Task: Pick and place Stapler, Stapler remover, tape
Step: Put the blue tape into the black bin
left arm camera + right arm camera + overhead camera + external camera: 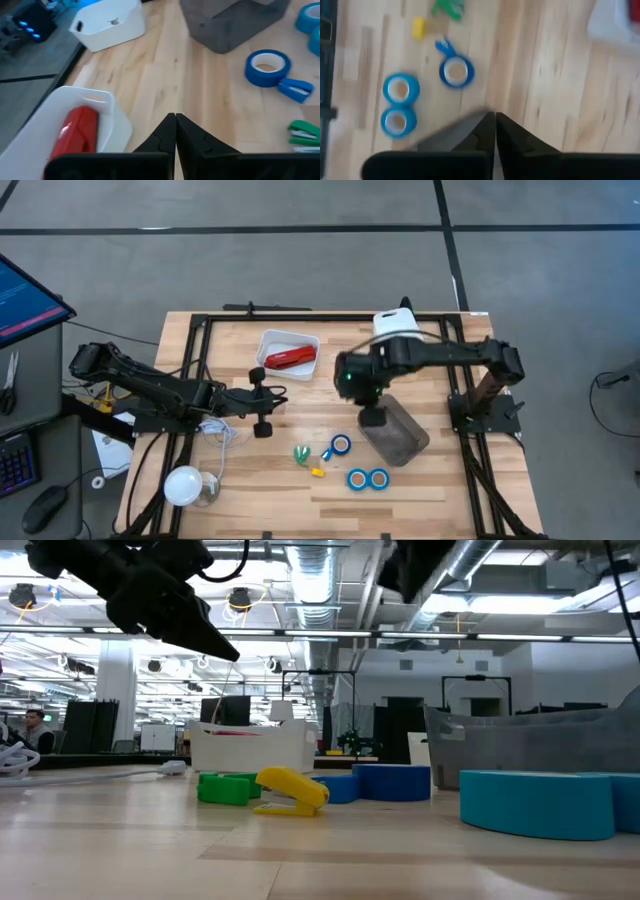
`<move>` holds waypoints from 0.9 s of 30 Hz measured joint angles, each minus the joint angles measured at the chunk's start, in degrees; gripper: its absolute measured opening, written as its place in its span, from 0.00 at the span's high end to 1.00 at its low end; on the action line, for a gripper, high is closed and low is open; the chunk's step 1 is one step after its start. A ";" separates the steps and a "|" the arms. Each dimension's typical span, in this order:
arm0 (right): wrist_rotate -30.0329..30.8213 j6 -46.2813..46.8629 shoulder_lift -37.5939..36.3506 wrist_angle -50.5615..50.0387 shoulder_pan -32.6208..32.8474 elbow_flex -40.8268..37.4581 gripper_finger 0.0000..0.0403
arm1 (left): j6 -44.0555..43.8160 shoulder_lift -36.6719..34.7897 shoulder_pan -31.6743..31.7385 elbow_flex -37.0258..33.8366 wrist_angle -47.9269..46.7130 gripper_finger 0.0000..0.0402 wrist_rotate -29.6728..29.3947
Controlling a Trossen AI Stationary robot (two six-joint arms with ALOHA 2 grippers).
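The red stapler lies inside a white bin toward the table's far side; the left wrist view shows the stapler too. Three blue tape rolls lie flat on the table near its near edge. The right wrist view also shows the rolls. Small green, yellow and blue pieces lie beside them. My left gripper is shut and hovers near the white bin's near-left corner. My right gripper is shut, above the grey bin.
A grey bin stands right of centre. A second white bin sits at the far side under the right arm. A white dome lamp and a cable lie at the near-left. Bare wood lies between the white bin and the tape.
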 joint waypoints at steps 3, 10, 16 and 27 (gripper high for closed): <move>2.41 -0.04 1.36 6.84 3.49 0.02 0.99 | -0.08 -0.01 0.00 0.00 0.00 1.00 1.40; 4.00 2.80 8.24 13.91 6.31 0.11 0.92 | -0.15 -0.02 0.00 0.00 0.00 1.00 1.46; 7.28 3.86 16.48 8.80 7.19 -0.02 0.78 | -0.15 -0.01 0.00 0.00 -0.10 1.00 1.55; 4.83 3.86 26.59 9.12 7.32 -0.02 0.65 | -0.15 0.00 -2.62 0.00 -1.08 1.00 1.53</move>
